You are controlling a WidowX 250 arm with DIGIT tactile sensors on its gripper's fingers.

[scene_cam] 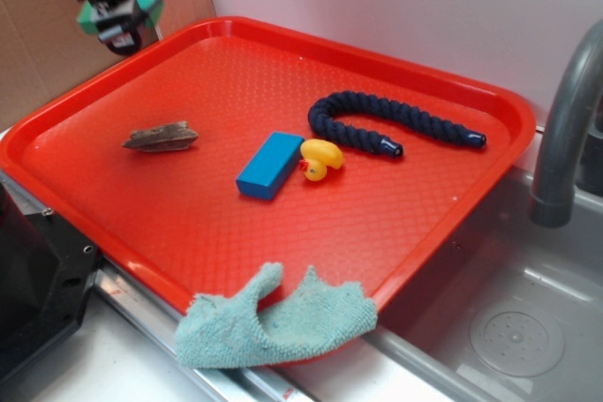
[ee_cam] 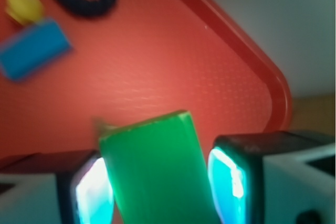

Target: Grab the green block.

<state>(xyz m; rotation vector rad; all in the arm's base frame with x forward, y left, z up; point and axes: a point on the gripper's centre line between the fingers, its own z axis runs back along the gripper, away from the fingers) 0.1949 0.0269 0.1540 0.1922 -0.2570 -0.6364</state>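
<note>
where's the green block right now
The green block is clamped in the gripper, raised over the red tray's far left corner in the exterior view, well away from the blue block.

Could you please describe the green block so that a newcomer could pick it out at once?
Look above the far left corner of the red plastic tray. There the gripper is raised, and the small flat solid-green block sits between its fingers. Unlike the bright blue rectangular block, it is green and off the tray.
</note>
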